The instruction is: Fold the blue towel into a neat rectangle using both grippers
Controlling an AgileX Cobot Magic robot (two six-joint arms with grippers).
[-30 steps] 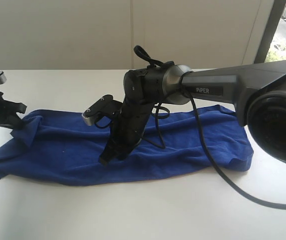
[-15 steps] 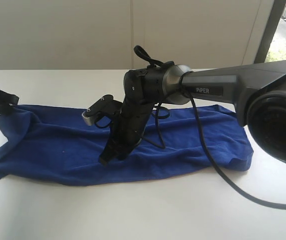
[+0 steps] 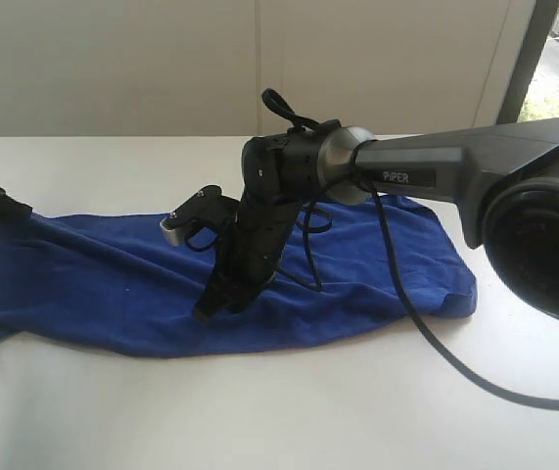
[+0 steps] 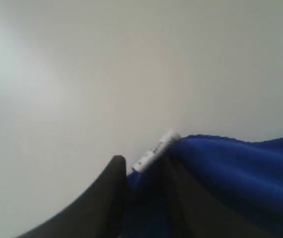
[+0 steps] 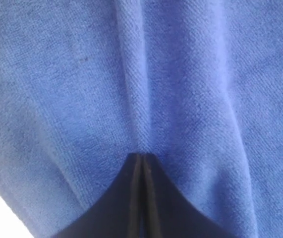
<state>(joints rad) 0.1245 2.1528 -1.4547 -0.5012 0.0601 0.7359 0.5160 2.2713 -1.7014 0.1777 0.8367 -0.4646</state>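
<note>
The left fingers (image 3: 7,209) have pulled the blue terry towel (image 3: 113,294) out flatter across the white desk (image 3: 279,411). Its corner lies between them; whether gripped or let go, I cannot tell. The right fingers (image 3: 205,312), clenched empty, pin its middle, so this fold looks nearly settled.

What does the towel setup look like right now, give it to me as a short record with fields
towel: blue towel lying lengthwise on the white table, wrinkled
left gripper: left gripper at the towel's left end, jaws apart with the cloth edge and a white tag between them; grip unclear
right gripper: right gripper shut, tips down on a crease near the towel's middle
fold status: outline uneven, not yet a neat rectangle
</note>
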